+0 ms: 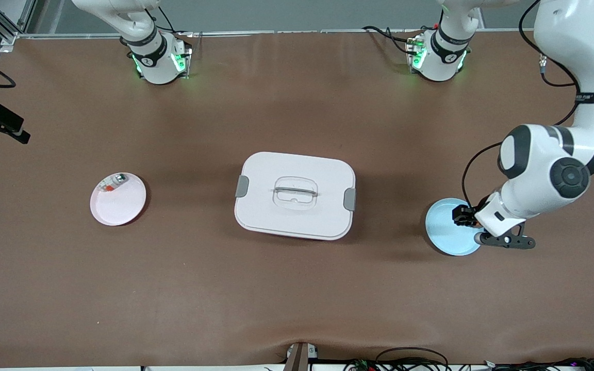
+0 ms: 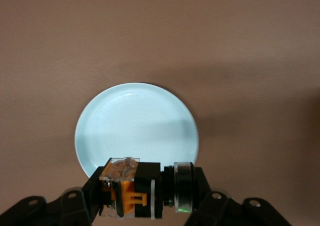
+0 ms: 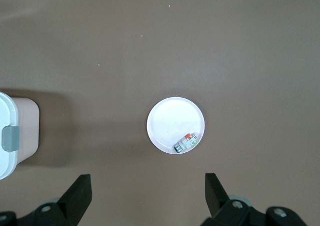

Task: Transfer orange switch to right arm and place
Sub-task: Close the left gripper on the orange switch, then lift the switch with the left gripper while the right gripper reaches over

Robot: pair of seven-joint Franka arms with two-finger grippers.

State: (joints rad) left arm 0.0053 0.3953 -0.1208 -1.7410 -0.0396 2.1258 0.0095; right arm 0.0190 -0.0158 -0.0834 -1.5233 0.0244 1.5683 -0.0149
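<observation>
While clamped between the fingers of the left gripper just above the pale blue plate at the left arm's end of the table, the orange switch looks light, rigid and smooth-sided, so likely best taken by its free black body for the handover. Waiting high over the pink plate and its small clear-and-white part, with fingers spread wide and nothing held: the right gripper. Between the two plates: a closed white lidded box.
</observation>
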